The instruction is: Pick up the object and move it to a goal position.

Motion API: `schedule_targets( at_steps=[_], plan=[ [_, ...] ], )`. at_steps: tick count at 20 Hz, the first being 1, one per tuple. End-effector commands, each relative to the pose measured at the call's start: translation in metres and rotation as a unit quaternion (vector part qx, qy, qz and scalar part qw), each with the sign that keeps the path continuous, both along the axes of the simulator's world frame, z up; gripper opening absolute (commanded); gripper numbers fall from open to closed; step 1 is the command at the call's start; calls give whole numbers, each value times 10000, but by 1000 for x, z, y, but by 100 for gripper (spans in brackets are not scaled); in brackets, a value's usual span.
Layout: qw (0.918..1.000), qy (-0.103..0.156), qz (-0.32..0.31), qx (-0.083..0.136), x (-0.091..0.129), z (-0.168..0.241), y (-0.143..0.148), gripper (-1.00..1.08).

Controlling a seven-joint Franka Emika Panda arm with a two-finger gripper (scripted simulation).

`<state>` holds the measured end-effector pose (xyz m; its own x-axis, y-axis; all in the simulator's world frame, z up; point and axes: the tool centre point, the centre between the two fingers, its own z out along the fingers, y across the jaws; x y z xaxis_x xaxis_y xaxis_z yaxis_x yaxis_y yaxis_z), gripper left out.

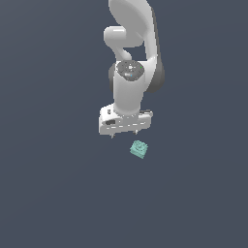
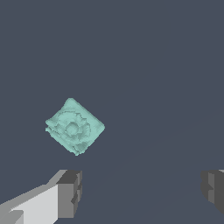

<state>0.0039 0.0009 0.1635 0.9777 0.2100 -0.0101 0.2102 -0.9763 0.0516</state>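
Your gripper (image 1: 125, 134) hangs with its fingers pointing down and spread wide apart, nothing between them. The wrist view confirms it: one dark finger pad (image 2: 70, 192) on one side, the other at the far edge, and bare surface in the gap.

The object (image 1: 139, 149), a small teal-green block with a bumpy round raised top, sits on the flat dark-grey surface (image 1: 58, 193). In the exterior view it is just below the gripper and a bit toward the exterior view's right of it. It is apart from the gripper, not touched, and it sits outside the finger gap, offset toward one finger rather than centred.

The block is turned diamond-wise to the fingers in the wrist view, so its flat sides run oblique to the closing line. That likely matters: closing as-is would catch corners, not faces. You probably want a wrist rotation plus a sideways shift before descending.

Judged stage: pre-grasp, approach not finished. The wide opening makes sense, since it leaves room for the block to pass between the pads. Height above the surface can't be read for certain from these views.

No goal marker shows in either view, so you can't tell where the block has to go.

Risk: the block is small against the gripper, so a slightly off descent could knock it away.
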Motion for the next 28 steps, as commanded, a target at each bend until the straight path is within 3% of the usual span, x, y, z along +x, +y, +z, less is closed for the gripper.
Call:
schedule_targets(
  at_steps=[1, 6, 11, 21, 28],
  plan=[
    [9996, 17, 274, 7, 1, -4, 4, 100],
    [9951, 54, 985, 32, 2, -15, 16, 100],
    [9842, 88, 1764, 68, 4, -27, 29, 100],
    [9461, 121, 3232, 162, 5, -50, 56, 100],
    [9212, 120, 3884, 213, 5, -59, 69, 100]
  ],
)
